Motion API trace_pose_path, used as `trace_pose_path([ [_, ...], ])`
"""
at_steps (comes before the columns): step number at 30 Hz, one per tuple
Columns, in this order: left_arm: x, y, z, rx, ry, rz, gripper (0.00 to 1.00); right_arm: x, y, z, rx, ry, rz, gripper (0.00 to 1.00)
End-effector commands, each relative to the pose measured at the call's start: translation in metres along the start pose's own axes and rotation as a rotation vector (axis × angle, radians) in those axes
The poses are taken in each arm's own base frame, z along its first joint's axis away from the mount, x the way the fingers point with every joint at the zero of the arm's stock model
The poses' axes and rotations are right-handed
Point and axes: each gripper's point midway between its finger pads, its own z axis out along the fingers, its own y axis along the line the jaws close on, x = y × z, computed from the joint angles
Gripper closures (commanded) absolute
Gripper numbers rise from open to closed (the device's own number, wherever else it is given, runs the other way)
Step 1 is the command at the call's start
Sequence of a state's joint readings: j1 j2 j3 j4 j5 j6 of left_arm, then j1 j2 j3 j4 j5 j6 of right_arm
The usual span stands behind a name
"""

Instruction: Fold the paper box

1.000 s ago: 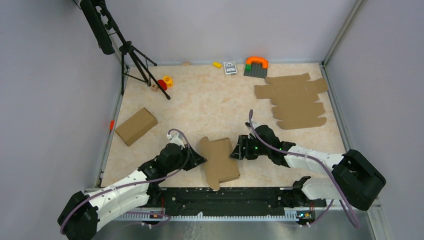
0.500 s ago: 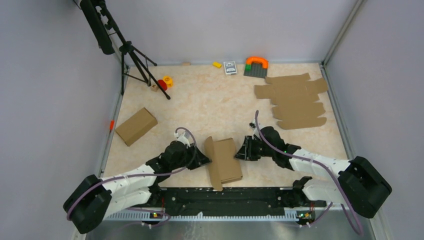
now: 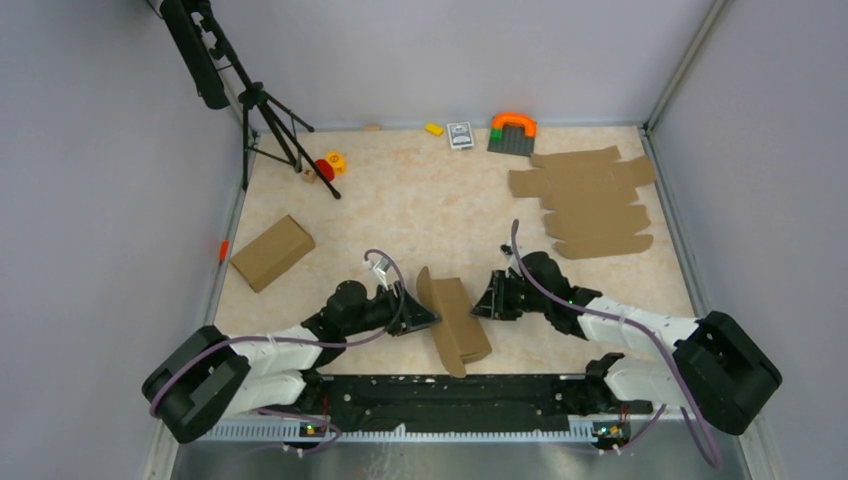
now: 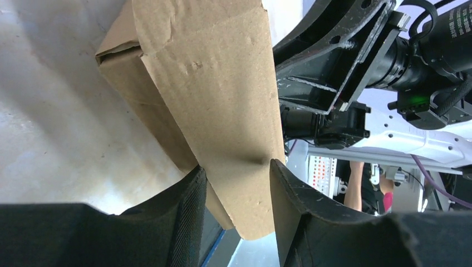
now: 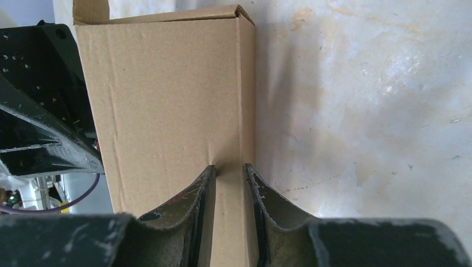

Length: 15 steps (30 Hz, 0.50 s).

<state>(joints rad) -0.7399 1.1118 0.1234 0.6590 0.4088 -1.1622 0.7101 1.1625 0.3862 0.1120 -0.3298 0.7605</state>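
In the lower centre of the top view, the left gripper [image 3: 424, 318] is spread, its fingers [image 4: 189, 200] straddling a flap of the paper box [image 3: 460, 322]. The box rests on the table [image 3: 400, 210] between both arms. At its right, the right gripper [image 3: 483, 303] touches the box's side wall.

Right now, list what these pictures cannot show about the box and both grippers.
Top view: inside of the paper box, covered by its own cardboard.
Left wrist view: whether the left gripper pinches the flap; its fingers cover the contact.
Right wrist view: whether the right gripper grips or merely presses the box; same reason.
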Motion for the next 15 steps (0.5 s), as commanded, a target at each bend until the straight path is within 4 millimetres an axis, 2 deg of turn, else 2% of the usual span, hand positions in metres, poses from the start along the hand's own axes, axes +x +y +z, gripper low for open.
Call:
trace_pose_path([
  [1, -0.008, -0.049, 0.002, 0.186, 0.006, 0.059, 0.54, -0.004, 0.01, 0.005, -0.04, 0.006, -0.014, 0.76],
  [4, -0.011, -0.06, 0.006, 0.213, 0.013, 0.069, 0.52, 0.0, 0.008, 0.009, -0.044, 0.02, -0.007, 0.76],
  [6, -0.013, -0.068, 0.007, 0.234, 0.021, 0.077, 0.46, 0.001, 0.006, 0.011, -0.043, 0.025, -0.003, 0.76],
  [11, -0.017, -0.088, 0.008, 0.285, 0.03, 0.092, 0.39, 0.003, 0.008, 0.014, -0.055, 0.042, 0.0, 0.75],
  [15, -0.02, -0.091, 0.008, 0.283, 0.024, 0.104, 0.35, 0.0, 0.006, 0.013, -0.04, 0.045, -0.005, 0.63],
])
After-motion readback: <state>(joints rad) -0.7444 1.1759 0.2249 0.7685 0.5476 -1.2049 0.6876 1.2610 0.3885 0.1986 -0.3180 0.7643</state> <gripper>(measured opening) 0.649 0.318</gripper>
